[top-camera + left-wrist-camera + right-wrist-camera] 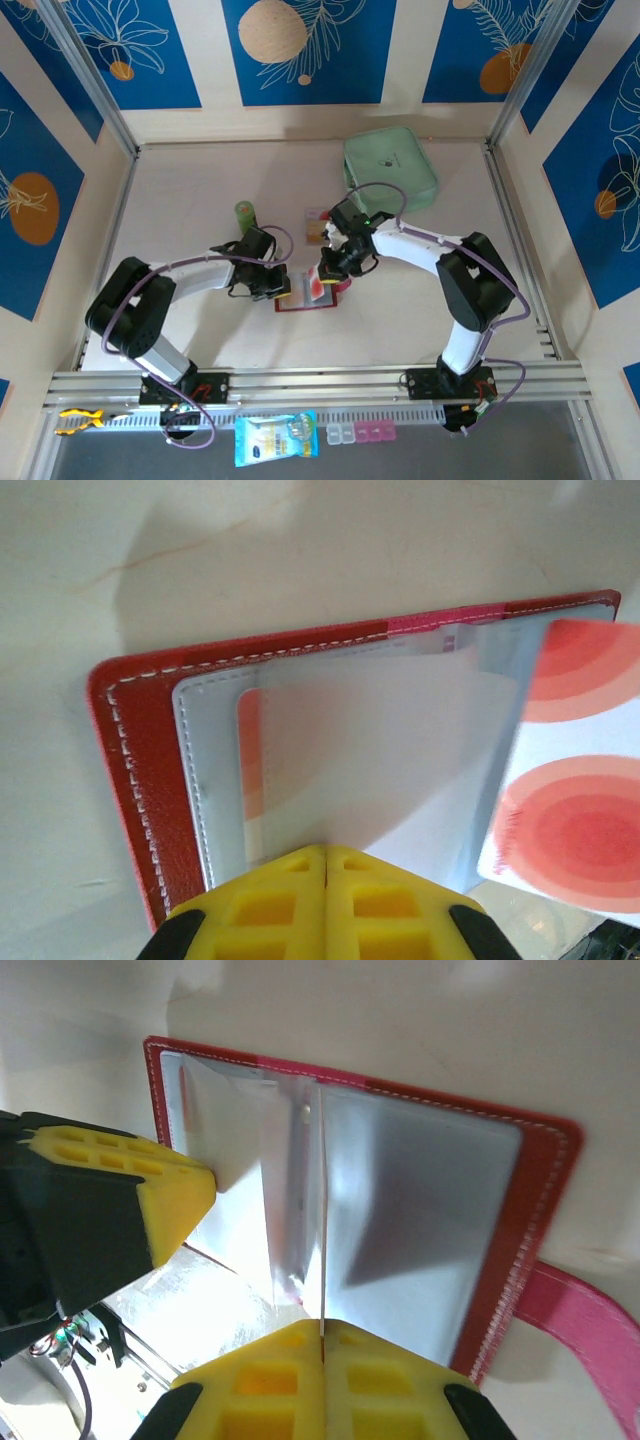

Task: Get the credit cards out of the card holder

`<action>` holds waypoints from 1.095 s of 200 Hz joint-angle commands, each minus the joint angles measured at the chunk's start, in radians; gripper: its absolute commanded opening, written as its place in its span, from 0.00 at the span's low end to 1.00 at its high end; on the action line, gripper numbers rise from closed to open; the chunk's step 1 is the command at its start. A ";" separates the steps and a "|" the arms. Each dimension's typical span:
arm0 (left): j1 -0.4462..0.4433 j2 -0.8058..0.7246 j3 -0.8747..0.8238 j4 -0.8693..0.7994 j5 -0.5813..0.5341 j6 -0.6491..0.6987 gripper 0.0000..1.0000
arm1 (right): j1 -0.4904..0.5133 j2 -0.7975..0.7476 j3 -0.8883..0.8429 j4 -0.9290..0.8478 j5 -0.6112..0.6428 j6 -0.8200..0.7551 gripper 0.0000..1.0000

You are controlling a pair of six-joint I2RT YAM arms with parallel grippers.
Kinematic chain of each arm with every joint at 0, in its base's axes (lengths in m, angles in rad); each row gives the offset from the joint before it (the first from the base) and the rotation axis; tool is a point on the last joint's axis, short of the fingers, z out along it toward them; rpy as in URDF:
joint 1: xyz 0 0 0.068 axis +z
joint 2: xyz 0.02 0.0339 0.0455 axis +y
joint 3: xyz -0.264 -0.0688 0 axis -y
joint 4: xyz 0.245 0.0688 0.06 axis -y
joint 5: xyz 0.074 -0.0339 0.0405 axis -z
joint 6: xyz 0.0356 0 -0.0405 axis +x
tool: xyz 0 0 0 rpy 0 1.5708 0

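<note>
**A:** Pale table (200, 200), blue leaf-print panels (300, 50) on three sides. Working out from the arm bases, what comes first?

**B:** The card holder (300, 303), lying open near the table's middle with its long axis running 9 to 3 o'clock. Both claws are on it. The left gripper (325, 865) reaches in from the holder's 9 o'clock, its jaws pressed together on a clear sleeve (400, 750). The right gripper (322, 1345) comes from about 1 o'clock. It is clamped on a red-ringed card (570, 820), which its own camera sees edge-on as a thin line.

**A:** Is that card clear of the holder?

**B:** I can't tell. Its lower edge sits close over the sleeves. My guess is that the way out is up and toward 3 o'clock, away from the left claw, which is just beside it.

**A:** Is there room for that?

**B:** There is bare table at the holder's 3 and 6 o'clock. A pink snap tab (590, 1330) trails off one edge and could drag.

**A:** Is anything left inside?

**B:** An orange-banded card (250, 770) is tucked in a sleeve on the half nearer the left arm.

**A:** And farther out?

**B:** At the holder's 12 o'clock a tan-orange card (316, 228) lies loose on the table. A small green cylinder (245, 213) stands at 10 o'clock. The mint pouch (390, 168) sits well apart at 1 o'clock, against the far wall.
</note>
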 commanded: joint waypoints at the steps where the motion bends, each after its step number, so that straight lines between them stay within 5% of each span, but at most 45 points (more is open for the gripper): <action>1: -0.003 -0.027 -0.003 -0.041 -0.021 0.010 0.00 | -0.020 -0.044 0.045 -0.098 0.011 -0.124 0.03; 77: -0.003 -0.047 -0.016 -0.033 -0.015 0.006 0.01 | -0.048 -0.015 0.235 -0.309 0.253 -0.603 0.00; 115: -0.002 -0.067 -0.004 -0.033 -0.027 0.005 0.06 | -0.053 0.008 0.291 -0.325 0.260 -0.953 0.00; 144: -0.001 -0.091 0.001 -0.041 -0.036 0.011 0.09 | -0.050 0.062 0.362 -0.360 0.406 -1.189 0.00; 219: 0.034 -0.197 -0.046 -0.079 -0.068 0.016 0.11 | -0.120 0.236 0.669 -0.435 0.351 -1.398 0.00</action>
